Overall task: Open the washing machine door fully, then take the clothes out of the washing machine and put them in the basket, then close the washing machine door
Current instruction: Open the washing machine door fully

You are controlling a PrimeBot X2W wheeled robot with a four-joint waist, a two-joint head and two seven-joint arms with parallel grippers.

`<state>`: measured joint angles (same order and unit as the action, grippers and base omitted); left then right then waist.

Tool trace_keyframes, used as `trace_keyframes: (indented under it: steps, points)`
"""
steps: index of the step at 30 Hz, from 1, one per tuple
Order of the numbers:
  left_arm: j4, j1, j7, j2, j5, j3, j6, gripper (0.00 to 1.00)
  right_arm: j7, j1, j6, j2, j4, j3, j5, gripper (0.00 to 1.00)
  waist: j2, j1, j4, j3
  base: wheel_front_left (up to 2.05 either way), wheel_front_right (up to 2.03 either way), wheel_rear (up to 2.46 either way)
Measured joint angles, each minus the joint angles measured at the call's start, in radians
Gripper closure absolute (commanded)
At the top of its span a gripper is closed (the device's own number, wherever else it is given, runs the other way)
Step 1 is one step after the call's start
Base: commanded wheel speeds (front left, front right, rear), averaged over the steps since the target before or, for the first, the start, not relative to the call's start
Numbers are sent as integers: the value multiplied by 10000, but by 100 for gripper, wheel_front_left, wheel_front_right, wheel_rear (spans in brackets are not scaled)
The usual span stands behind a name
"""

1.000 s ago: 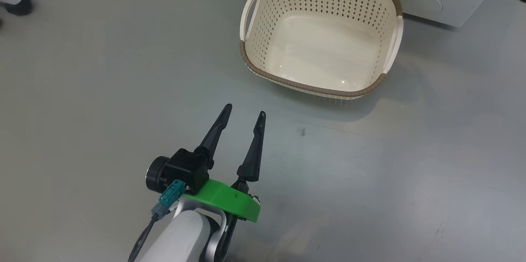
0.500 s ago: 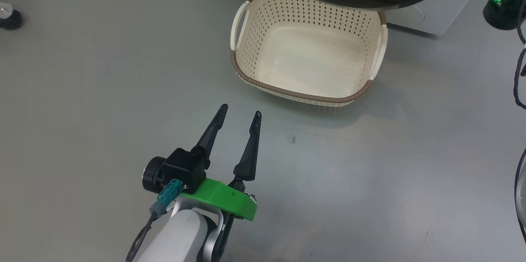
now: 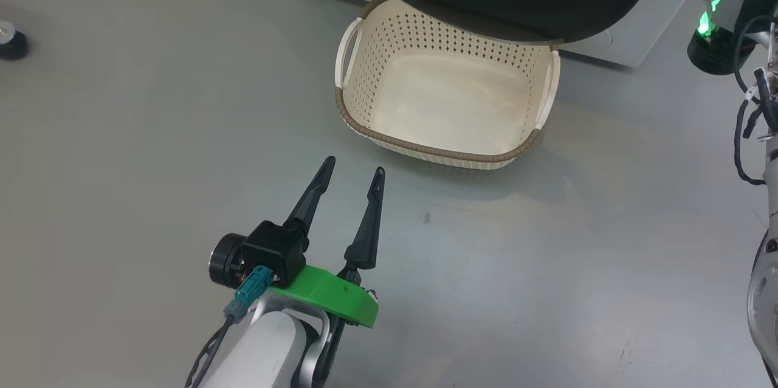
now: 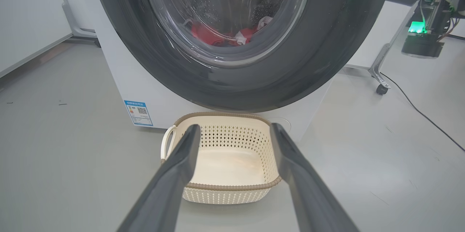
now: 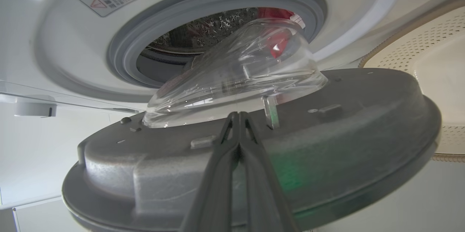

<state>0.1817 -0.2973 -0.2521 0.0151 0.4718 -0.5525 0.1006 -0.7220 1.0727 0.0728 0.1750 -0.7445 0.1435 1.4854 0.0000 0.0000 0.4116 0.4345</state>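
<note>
Floor, head view: smooth grey floor (image 3: pixel 121 132) carries the basket (image 3: pixel 433 151), cream with a brown rim, standing just in front of the washing machine (image 3: pixel 620 41).
Door, head view: the washing machine door (image 3: pixel 516 5) stands swung out, its glossy black rim overhanging the basket's far edge.
Left arm, head view: the left gripper (image 3: pixel 355 165) hovers over the floor near the basket's near rim, fingers spread apart.
Left wrist view: the two dark fingers frame the basket. Behind the door's glass, the clothes (image 4: pixel 212 35) lie red in the drum. A blue label (image 4: pixel 138 113) sits low on the machine's white front.
Right arm, right wrist view: the right gripper (image 5: pixel 238 115) has its fingers pressed together, tips by the door's grey inner face, just below the glass bowl (image 5: pixel 236 79). Whether they touch it cannot be told.
Drum, right wrist view: a grey seal (image 5: pixel 121 54) rings the open mouth, with red fabric inside. The basket shows at the right edge.
</note>
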Motion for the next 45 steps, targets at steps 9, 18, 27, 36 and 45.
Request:
trace_keyframes:
  steps: [9,18,27,36,45]
  points:
    - [29,3,0,0,-29,65,-2,0,593,-299,-834,199,439,-159,-608,100,0,0,-48,-119,0,0,0]
    - [132,22,0,-4,-178,326,-2,0,1831,-981,-1868,548,1258,-926,-2165,100,0,0,-343,-491,0,0,0]
    - [251,161,0,-8,-420,616,-2,0,3490,-2279,-1948,1062,2715,-2326,-4472,100,0,0,-796,-970,0,0,0]
    - [301,238,0,-8,-543,736,-19,0,5281,-3703,-1946,1868,4512,-3801,-6450,100,0,0,-1175,-1333,0,0,0]
    - [366,503,0,-15,-616,936,-105,0,7252,-5659,-1948,2332,4709,-4077,-8073,12,0,0,-1336,-1679,0,0,0]
